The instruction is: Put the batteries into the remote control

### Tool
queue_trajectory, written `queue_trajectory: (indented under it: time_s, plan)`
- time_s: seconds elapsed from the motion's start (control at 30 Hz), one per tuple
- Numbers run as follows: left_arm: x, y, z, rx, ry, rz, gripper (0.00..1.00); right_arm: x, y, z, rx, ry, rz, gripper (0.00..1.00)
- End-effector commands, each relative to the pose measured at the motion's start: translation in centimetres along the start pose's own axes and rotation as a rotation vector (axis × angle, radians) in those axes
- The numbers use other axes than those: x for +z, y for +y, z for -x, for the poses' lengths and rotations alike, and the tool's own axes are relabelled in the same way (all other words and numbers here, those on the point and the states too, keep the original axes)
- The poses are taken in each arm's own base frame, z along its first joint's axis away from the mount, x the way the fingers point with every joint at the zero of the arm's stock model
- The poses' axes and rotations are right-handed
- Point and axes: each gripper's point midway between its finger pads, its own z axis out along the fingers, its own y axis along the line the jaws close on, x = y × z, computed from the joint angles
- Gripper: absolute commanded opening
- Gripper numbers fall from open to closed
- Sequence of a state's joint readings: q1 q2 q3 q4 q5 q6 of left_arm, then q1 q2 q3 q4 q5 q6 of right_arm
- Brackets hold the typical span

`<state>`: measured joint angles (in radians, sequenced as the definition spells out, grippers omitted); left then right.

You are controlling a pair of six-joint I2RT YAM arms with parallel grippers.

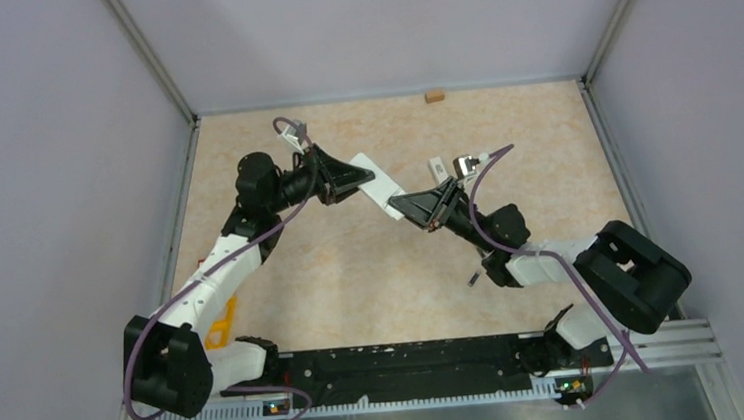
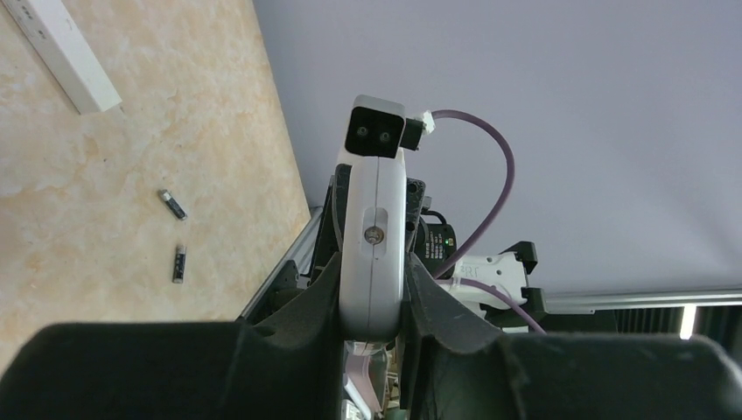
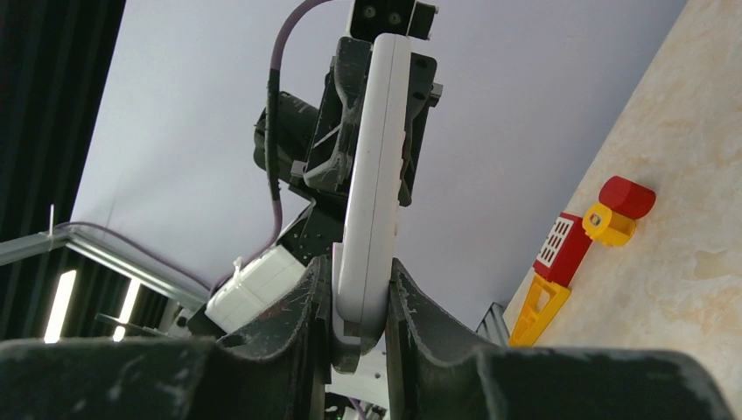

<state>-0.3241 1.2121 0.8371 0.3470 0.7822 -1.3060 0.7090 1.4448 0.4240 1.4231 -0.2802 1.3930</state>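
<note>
A yellow toy block (image 1: 219, 327) lay near the left arm's base. The left gripper (image 1: 363, 178) held one end of the white remote control (image 1: 380, 193), fingers narrow on its casing; the remote hung above the middle of the table (image 1: 353, 272), long axis running far-left to near-right; the right gripper (image 1: 403, 206) clamped the opposite end, narrow too; a battery (image 2: 173, 205) and a second battery (image 2: 178, 262) lay loose on the table, near each other but apart.
</note>
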Motion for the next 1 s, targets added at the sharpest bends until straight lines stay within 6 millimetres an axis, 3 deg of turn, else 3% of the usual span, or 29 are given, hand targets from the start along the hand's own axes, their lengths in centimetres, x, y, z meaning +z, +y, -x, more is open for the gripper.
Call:
queue_trajectory:
  time_s: [0.0, 0.13, 0.23, 0.37, 0.57, 0.7, 0.83, 0.97]
  plan:
    - [-0.5, -4.2, 1.9, 0.008, -0.056, -0.078, 0.0, -0.4, 0.1, 0.1, -0.099, 0.025, 0.03, 0.24]
    - [-0.3, -2.4, 2.3, 0.053, -0.088, -0.042, 0.0, 1.0, -1.7, 0.9, -0.057, 0.005, -0.1, 0.46]
    - [-0.2, -1.1, 2.4, 0.089, -0.104, -0.021, 0.0, 1.5, -3.8, 1.3, -0.035, 0.004, -0.23, 0.54]
    - [-0.3, -0.1, 2.7, 0.142, -0.126, 0.006, 0.0, 1.5, -4.1, 1.4, -0.006, -0.007, -0.253, 0.53]
    - [-0.4, 2.0, 3.1, 0.215, -0.156, 0.081, 0.0, 1.3, -4.4, 1.0, 0.046, 0.007, -0.282, 0.37]
    - [-0.5, 2.8, 3.4, 0.268, -0.17, 0.113, 0.0, 1.1, -4.8, 0.6, 0.062, 0.035, -0.332, 0.32]
    - [-0.6, 3.2, 3.4, 0.302, -0.172, 0.126, 0.0, 0.7, -5.5, 0.5, 0.068, 0.04, -0.378, 0.33]
    - [-0.6, 3.5, 3.4, 0.316, -0.174, 0.129, 0.0, 0.8, -5.7, 0.3, 0.079, 0.051, -0.386, 0.43]
